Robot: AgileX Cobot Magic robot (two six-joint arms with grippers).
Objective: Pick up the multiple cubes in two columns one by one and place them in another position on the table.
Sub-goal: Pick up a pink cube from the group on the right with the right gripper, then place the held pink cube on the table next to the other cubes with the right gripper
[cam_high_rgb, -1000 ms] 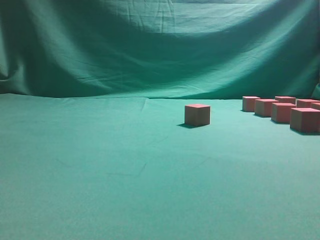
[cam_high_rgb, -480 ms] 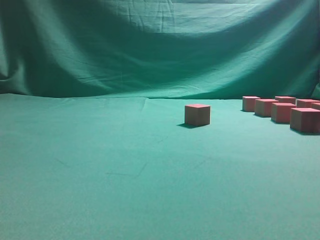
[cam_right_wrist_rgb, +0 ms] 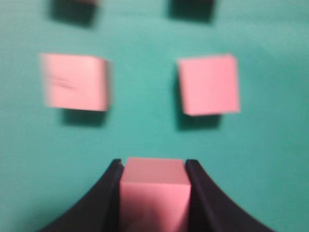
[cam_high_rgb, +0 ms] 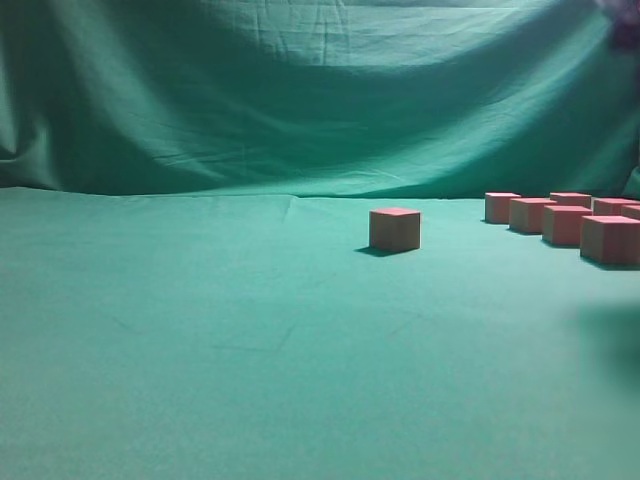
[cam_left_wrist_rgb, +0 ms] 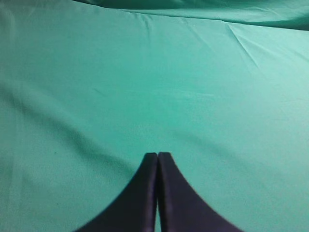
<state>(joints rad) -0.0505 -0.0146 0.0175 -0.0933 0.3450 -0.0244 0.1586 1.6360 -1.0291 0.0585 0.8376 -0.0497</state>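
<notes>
My right gripper point(cam_right_wrist_rgb: 153, 163) is shut on a pinkish-red cube point(cam_right_wrist_rgb: 153, 186), which fills the gap between its black fingers. Below it two more cubes point(cam_right_wrist_rgb: 76, 82) point(cam_right_wrist_rgb: 208, 84) lie side by side on the teal table point(cam_right_wrist_rgb: 140, 130), with two others cut off at the top edge. In the exterior view one cube point(cam_high_rgb: 394, 229) stands alone near the middle, and several cubes point(cam_high_rgb: 565, 224) stand in two columns at the right edge. My left gripper point(cam_left_wrist_rgb: 157, 155) is shut and empty over bare cloth.
The green cloth backdrop point(cam_high_rgb: 300, 90) rises behind the table. A dark blurred shape point(cam_high_rgb: 622, 22) shows in the exterior view's top right corner, and a soft shadow point(cam_high_rgb: 612, 340) lies on the cloth at the right edge.
A dark blurred shape has come into the exterior view's top right corner and a shadow has appeared on the cloth at the right. The cubes in that view have not moved.
</notes>
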